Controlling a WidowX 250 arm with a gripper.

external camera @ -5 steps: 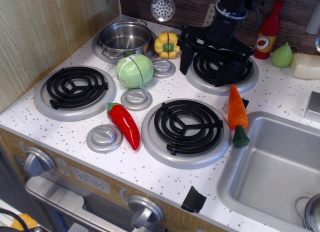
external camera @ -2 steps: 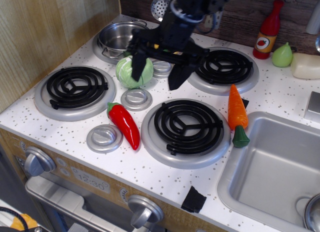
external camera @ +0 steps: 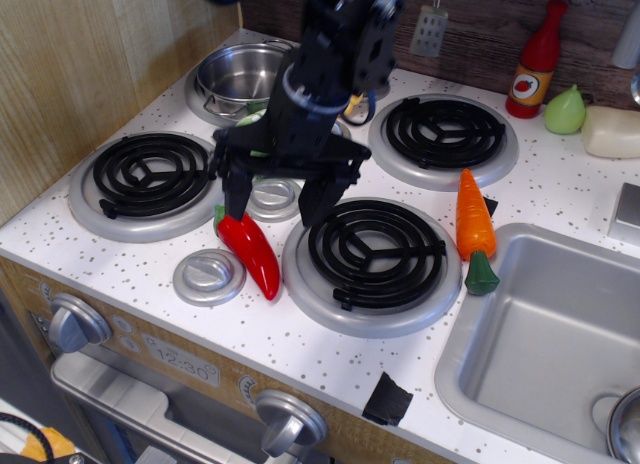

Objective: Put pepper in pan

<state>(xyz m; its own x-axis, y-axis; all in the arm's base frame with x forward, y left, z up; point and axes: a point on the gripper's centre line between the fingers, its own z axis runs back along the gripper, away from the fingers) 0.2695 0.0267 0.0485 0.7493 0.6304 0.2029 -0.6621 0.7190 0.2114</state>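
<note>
1. Here we see the pepper (external camera: pixel 253 252) lying on the speckled stovetop (external camera: pixel 300 349) between the front-left burner (external camera: pixel 150 174) and the front-centre burner (external camera: pixel 375 254), its stem end toward the back, just beside a small round silver disc (external camera: pixel 209 276).
2. Directly above its stem end we find the gripper (external camera: pixel 278 200), jaws spread wide and holding nothing, one finger (external camera: pixel 236 195) close to the pepper's stem end.
3. Farther back, we see the pan (external camera: pixel 248 76) on the rear-left burner, empty.
4. To the right, a carrot (external camera: pixel 474 224) lies beside the sink (external camera: pixel 560 344).
</note>
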